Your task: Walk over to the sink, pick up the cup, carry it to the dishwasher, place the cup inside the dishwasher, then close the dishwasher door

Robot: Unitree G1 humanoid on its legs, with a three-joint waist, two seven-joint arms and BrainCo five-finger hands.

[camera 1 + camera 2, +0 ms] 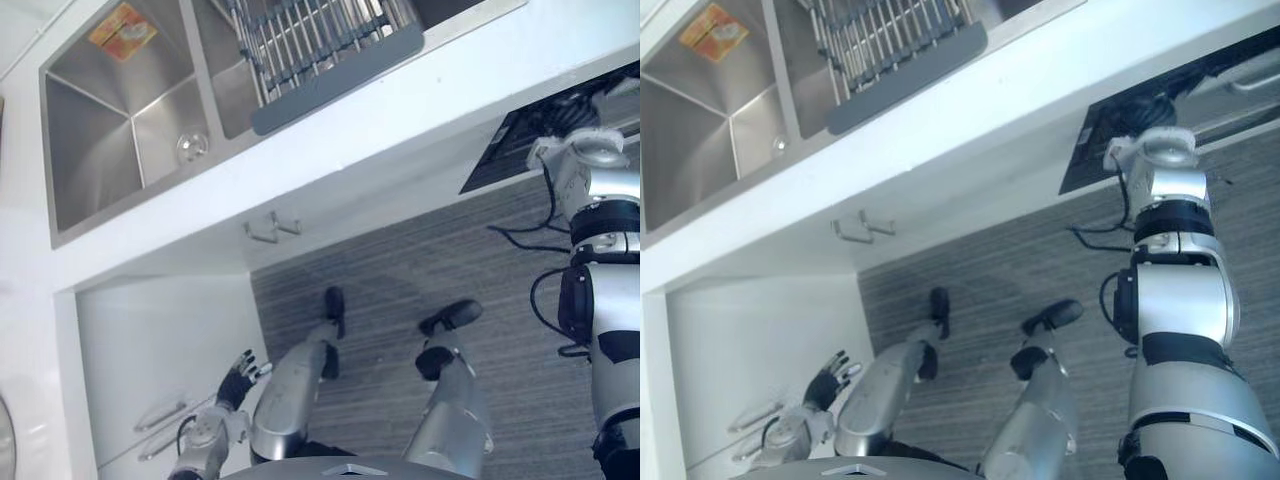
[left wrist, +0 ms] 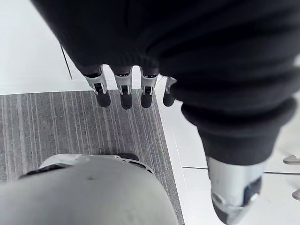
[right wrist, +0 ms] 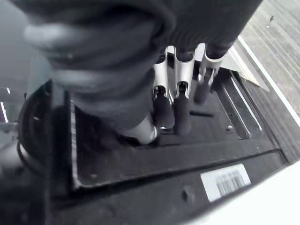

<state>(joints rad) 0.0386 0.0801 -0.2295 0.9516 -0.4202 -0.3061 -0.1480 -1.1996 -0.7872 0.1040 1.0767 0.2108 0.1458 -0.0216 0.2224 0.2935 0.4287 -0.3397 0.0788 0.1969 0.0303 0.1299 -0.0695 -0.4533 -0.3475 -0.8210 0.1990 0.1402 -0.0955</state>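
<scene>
Fingers point(image 3: 164, 110) of the right hand point(image 3: 183, 75) hang straight and loose, holding nothing, just above a dark flat panel inside the open dishwasher point(image 1: 515, 145). A white label point(image 3: 225, 180) with a barcode is stuck near that panel's edge. From the head, the right arm reaches up to the dishwasher's dark opening, which sits under the white counter point(image 1: 420, 110) on the robot's right. The left hand point(image 1: 238, 378) is low on the other side, its fingers point(image 2: 124, 91) spread and straight, also holding nothing. It hangs over the line where the grey striped floor point(image 1: 400, 270) meets a white cabinet point(image 1: 150, 340). Two pale handles point(image 1: 160, 413) on the cabinet front show just beside the left forearm. Farther out, two small metal hooks point(image 1: 272, 229) stick out under the counter's front edge. The steel sink point(image 1: 90, 140) is set into the counter well away from both hands and has two basins. A small round thing that looks to be the drain point(image 1: 192, 148) sits on the bottom of the left basin, close to the wall that divides the basins. An orange sticker point(image 1: 122, 30) lies on the far wall of that same basin. A wire rack point(image 1: 310, 40) with a grey rim spans the right basin, apart from the drain.
</scene>
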